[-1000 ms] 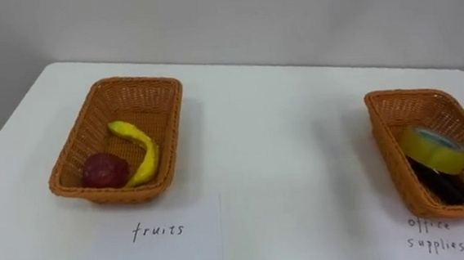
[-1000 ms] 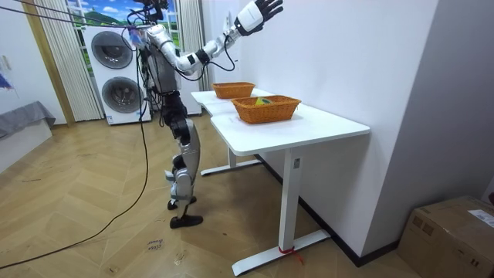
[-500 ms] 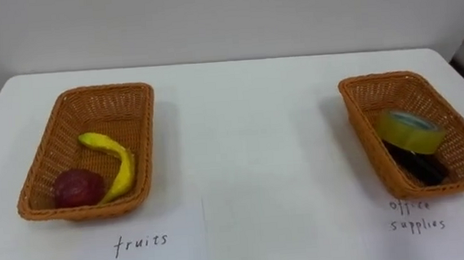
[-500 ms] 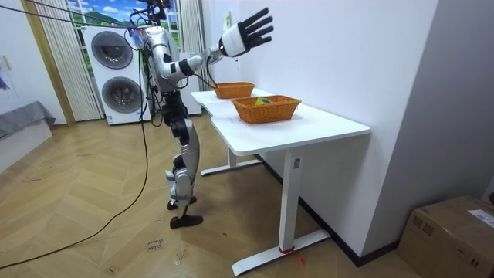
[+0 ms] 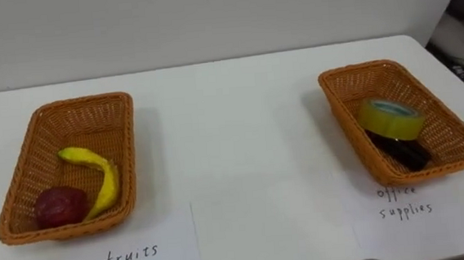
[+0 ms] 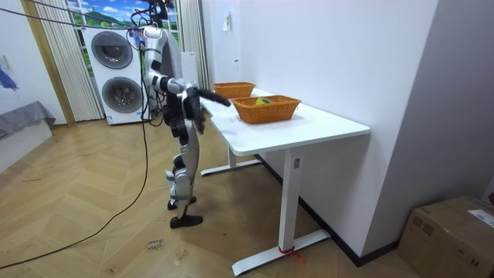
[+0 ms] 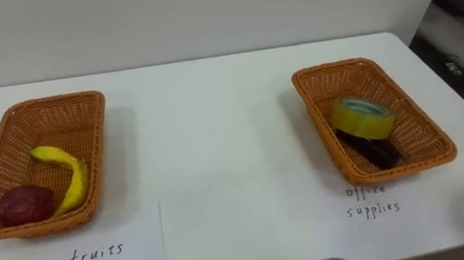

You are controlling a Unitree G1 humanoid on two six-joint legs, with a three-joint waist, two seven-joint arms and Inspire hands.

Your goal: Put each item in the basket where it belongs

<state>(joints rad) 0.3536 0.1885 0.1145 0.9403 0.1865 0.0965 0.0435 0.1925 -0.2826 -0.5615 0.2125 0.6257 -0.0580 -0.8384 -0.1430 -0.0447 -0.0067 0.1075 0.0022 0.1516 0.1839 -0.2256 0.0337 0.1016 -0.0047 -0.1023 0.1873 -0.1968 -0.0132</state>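
The fruit basket [image 5: 75, 104] sits on the white table's left side and holds a yellow banana [image 5: 95, 168] and a dark red fruit [image 5: 59, 206]. On the right, the office supplies basket [image 5: 375, 68] contains a yellow tape roll [image 5: 389, 119] resting on a black item [image 5: 405, 152]. In the room view I stand at the table's long side, facing both baskets [image 6: 266, 108]. My right hand [image 6: 198, 116] hangs low beside the table edge and is blurred.
A paper sheet marked "fruits" [image 5: 130, 256] lies in front of the left basket, and one marked "office supplies" [image 5: 405, 204] in front of the right basket. Bare tabletop [image 5: 233, 138] lies between the baskets. A wall runs behind the table. Washing machines [image 6: 116, 69] stand behind me.
My right arm has dropped from high above the table to beside its edge. The eye view has shifted with my head. The baskets' contents stay put.
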